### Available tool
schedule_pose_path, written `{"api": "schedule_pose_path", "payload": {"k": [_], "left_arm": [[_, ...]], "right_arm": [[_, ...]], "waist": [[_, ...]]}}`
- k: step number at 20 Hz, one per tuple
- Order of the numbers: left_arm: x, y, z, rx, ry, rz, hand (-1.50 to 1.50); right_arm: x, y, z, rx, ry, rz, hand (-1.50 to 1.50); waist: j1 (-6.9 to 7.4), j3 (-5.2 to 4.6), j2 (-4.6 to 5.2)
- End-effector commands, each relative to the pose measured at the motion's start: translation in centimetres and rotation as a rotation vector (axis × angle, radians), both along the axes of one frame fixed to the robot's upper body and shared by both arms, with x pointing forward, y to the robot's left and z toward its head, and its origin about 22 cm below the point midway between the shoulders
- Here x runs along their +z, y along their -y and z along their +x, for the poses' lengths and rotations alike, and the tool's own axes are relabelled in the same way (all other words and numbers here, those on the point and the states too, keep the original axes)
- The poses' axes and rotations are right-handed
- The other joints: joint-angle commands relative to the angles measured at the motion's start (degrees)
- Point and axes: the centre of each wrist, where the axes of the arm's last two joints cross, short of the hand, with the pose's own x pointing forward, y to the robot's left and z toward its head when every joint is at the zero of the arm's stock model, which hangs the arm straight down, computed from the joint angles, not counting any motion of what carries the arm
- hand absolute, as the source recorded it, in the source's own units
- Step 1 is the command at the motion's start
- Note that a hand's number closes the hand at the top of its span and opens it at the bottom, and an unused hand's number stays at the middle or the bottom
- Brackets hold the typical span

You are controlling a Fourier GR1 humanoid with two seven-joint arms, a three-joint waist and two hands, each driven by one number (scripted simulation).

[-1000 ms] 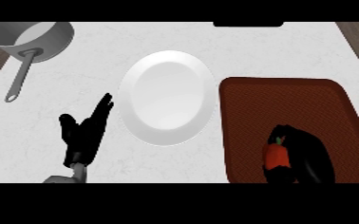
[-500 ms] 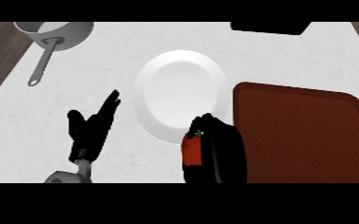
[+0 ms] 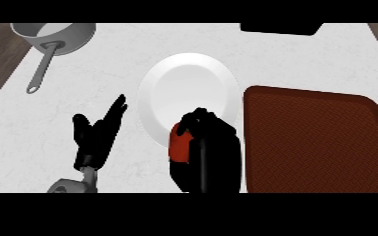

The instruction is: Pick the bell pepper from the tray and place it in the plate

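Observation:
My right hand [image 3: 210, 152] is curled round a red bell pepper [image 3: 179, 145], which shows at the hand's left side. Hand and pepper hang over the near rim of the white plate [image 3: 184, 87], left of the brown tray [image 3: 314, 135]. The tray holds nothing that I can see. My left hand [image 3: 94, 132] rests open on the counter to the left of the plate, fingers pointing up and away.
A grey saucepan [image 3: 55, 35] with a long handle sits at the far left corner. A dark object [image 3: 280, 28] lies at the counter's far edge, right of centre. The counter's left edge shows beside the pan.
My right hand has carried the bell pepper leftward off the tray to the plate's near rim. The left hand has kept its pose.

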Motion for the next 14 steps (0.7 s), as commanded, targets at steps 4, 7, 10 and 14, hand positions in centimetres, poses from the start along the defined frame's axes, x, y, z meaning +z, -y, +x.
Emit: {"api": "schedule_pose_path", "payload": {"k": [4,7,10,14], "left_arm": [[-1.0,0.2,-0.6,0.007,-0.058,-0.011,0.0],[-1.0,-0.2,-0.4,0.015,-0.064,-0.005,0.0],[-0.7,0.0,-0.8,-0.003,-0.053,-0.016,0.0],[-0.7,-0.4,-0.7,0.013,-0.064,-0.018,0.0]], "right_arm": [[0.9,-0.7,0.6,-0.165,0.091,0.271,1.5],[0.7,-0.8,1.1,-0.203,0.145,0.271,1.5],[-0.1,-0.7,2.6,-0.266,0.174,0.256,1.5],[-0.4,-0.2,4.2,-0.354,0.243,0.244,1.5]], "waist": [[-0.57,0.0,0.79],[-1.36,-0.05,0.82],[-0.95,-0.04,0.98],[-1.68,-0.01,1.07]]}}
